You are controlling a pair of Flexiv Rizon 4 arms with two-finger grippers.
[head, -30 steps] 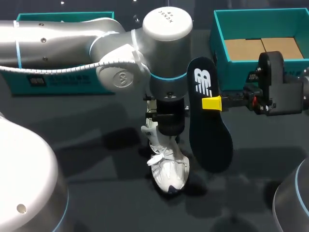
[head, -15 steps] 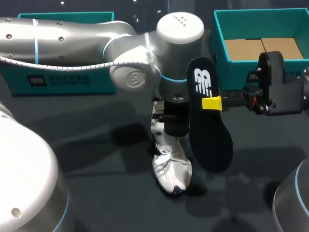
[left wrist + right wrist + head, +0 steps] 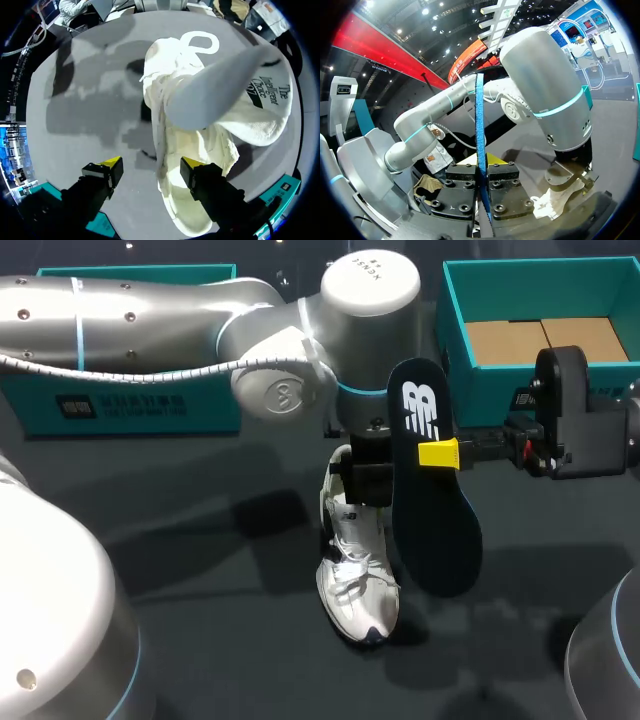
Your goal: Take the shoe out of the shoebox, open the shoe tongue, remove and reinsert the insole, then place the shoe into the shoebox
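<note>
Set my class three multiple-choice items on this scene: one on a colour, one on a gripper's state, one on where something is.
1. The shoebox is: A teal; B red; C white.
2. The right gripper is: A open; B shut on the insole; C out of view.
3. The white shoe is: A inside the shoebox; B in the right gripper; C on the table.
Key: A, its walls are teal; B, it clamps the dark insole from both sides; C, it rests on the table, outside the shoebox.
</note>
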